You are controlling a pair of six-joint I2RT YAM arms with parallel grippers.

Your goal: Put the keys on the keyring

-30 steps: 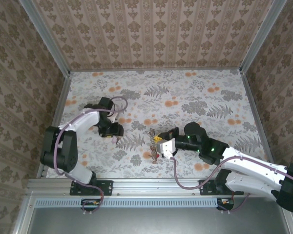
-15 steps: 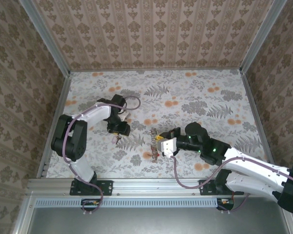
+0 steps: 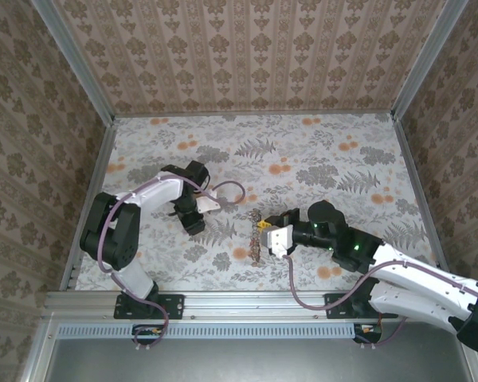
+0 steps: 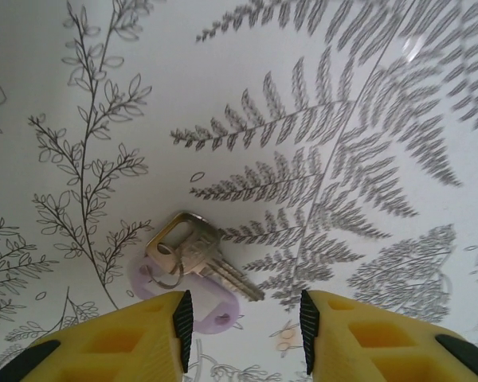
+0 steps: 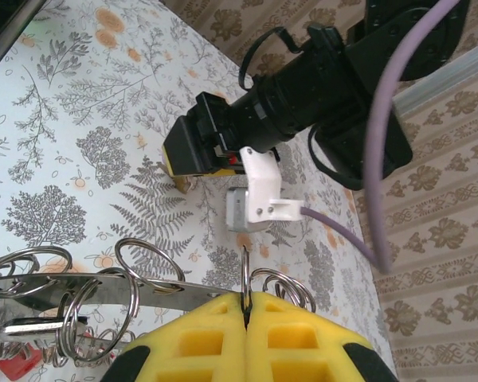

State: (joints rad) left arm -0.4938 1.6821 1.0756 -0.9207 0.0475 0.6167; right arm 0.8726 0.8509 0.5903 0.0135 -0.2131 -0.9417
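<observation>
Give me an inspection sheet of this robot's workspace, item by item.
Surface: table with a fern-and-flower print.
Job's things: silver key with lilac tag lying flat on the table; keyring, a metal strip carrying several wire rings.
Clutter: nothing seen.
Grippers: left gripper jaws open, key just ahead, untouched; right gripper jaws shut on one wire ring of the keyring.
Cables: purple cable on the left arm; another cable trailing from the right arm.
Surroundings: patterned walls, metal rail.

L arm (image 3: 147, 193) / R arm (image 3: 414, 276): white links, blk joints | cable (image 5: 376, 143): purple | fingers (image 4: 119, 342): yellow, blk pads | R: green LEDs (image 3: 354, 249)
</observation>
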